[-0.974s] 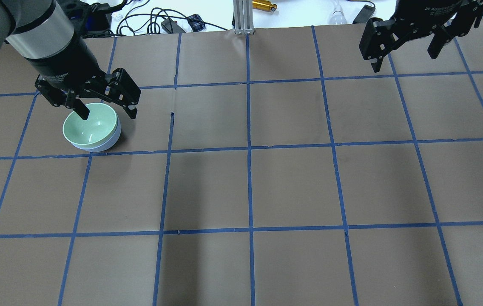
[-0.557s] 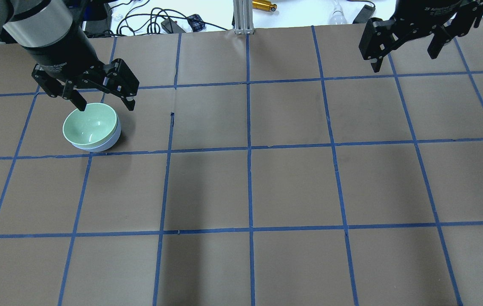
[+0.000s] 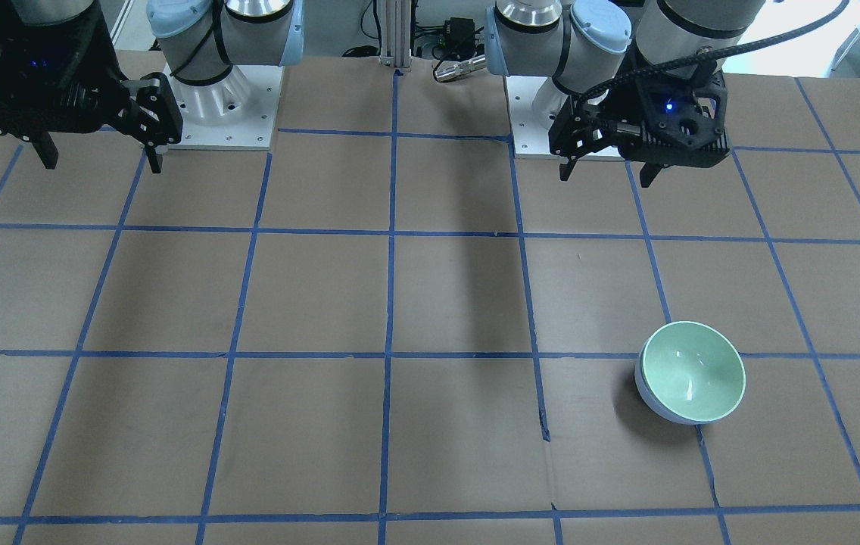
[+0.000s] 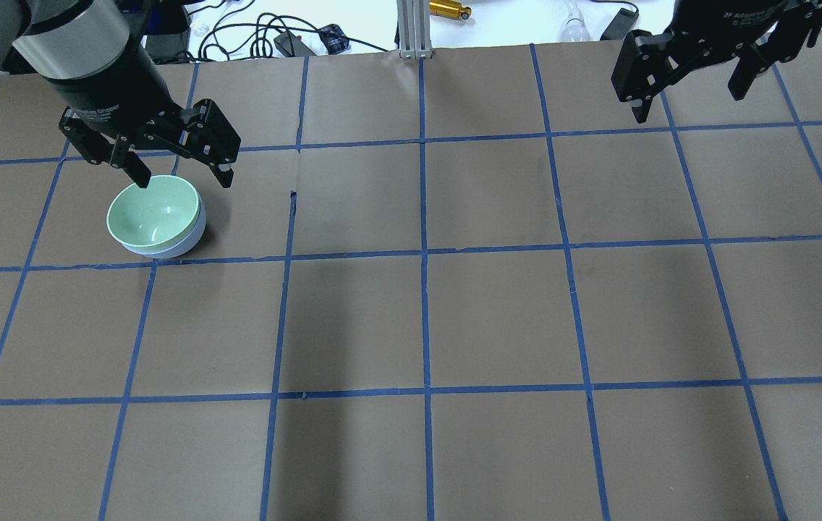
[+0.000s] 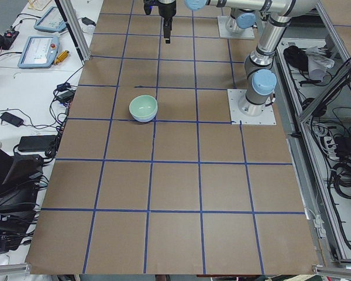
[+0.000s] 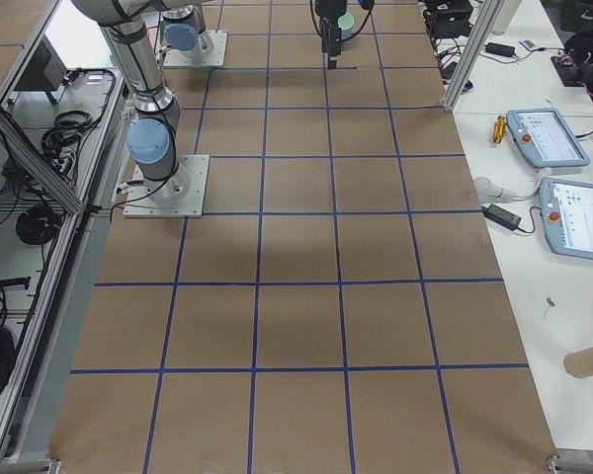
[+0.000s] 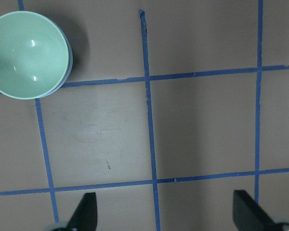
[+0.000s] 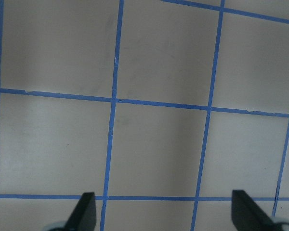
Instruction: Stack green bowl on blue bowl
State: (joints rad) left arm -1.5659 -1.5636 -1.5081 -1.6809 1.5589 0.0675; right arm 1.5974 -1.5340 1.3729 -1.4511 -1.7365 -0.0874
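Note:
The green bowl sits nested inside the blue bowl, of which only a thin crescent shows under its rim, at the table's left. The stack also shows in the front-facing view, green bowl in blue bowl, and in the left wrist view, green bowl in blue bowl. My left gripper is open and empty, raised above the table just behind the bowls and apart from them. My right gripper is open and empty, high at the far right.
A metal post, cables and a gold-coloured part lie beyond the table's far edge. A small tear in the brown paper lies right of the bowls. The arm bases stand at the robot's side.
My open left gripper has risen; its finger was already clear of the green bowl. The bowls and the right arm have not moved.

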